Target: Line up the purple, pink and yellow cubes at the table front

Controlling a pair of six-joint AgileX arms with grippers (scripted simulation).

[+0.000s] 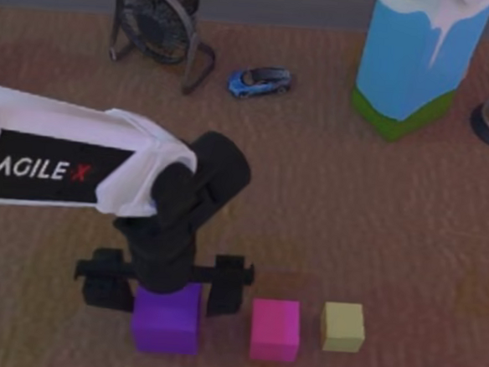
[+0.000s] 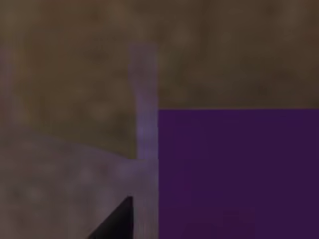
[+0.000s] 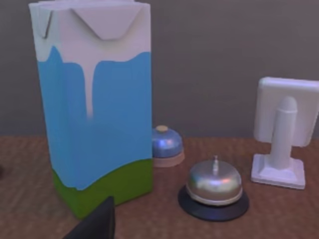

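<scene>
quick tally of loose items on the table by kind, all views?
Cubes: 3, purple, pink, yellow
Bells: 2, silver, blue
Fan: 1
Toy car: 1
Milk carton: 1
White stand: 1
Total: 9

My left gripper (image 1: 163, 294) hangs open over the purple cube (image 1: 166, 319), one finger on each side. Beyond my right-hand finger sit the pink cube (image 1: 274, 329), then the yellow cube (image 1: 342, 326), in a row.
</scene>
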